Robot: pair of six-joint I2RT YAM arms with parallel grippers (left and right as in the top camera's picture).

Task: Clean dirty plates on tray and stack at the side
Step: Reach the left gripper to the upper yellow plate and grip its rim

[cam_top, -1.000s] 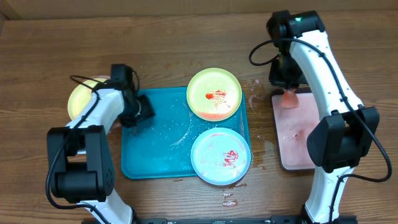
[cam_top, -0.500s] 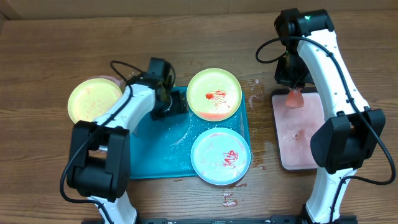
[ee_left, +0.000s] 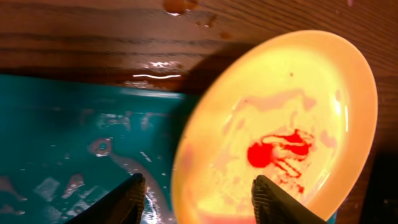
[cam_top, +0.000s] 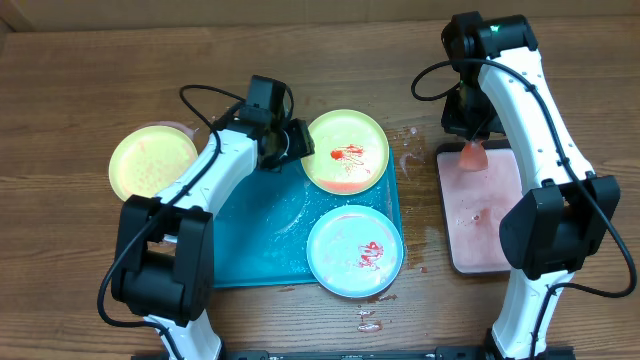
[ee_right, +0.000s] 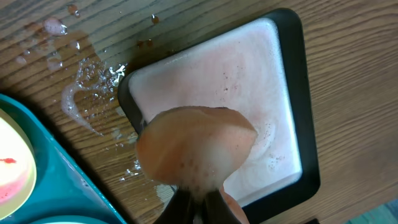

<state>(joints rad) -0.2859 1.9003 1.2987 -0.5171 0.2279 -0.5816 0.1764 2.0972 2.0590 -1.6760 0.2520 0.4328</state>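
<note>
Near, pale blue plate (cam_top: pixel 355 251) in tray (cam_top: pixel 250 240) at 5 o'clock; smeared yellow-green plate (cam_top: pixel 345 151) at 1 o'clock, its rim between the released left end effector (ee_left: pixel 199 190) fingers. Second yellow-green plate (cam_top: pixel 153 162) on desk (cam_top: pixel 80 80), 10 o'clock of tray. Far: right end effector (ee_right: pixel 199 199) clenched on pink sponge (ee_right: pixel 196 149) above pink tray (ee_right: pixel 249 81).

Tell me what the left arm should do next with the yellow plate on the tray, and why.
Probably close the left gripper on the yellow plate: its open jaws straddle the plate's near rim, and the red smear shows it is uncleaned.
</note>
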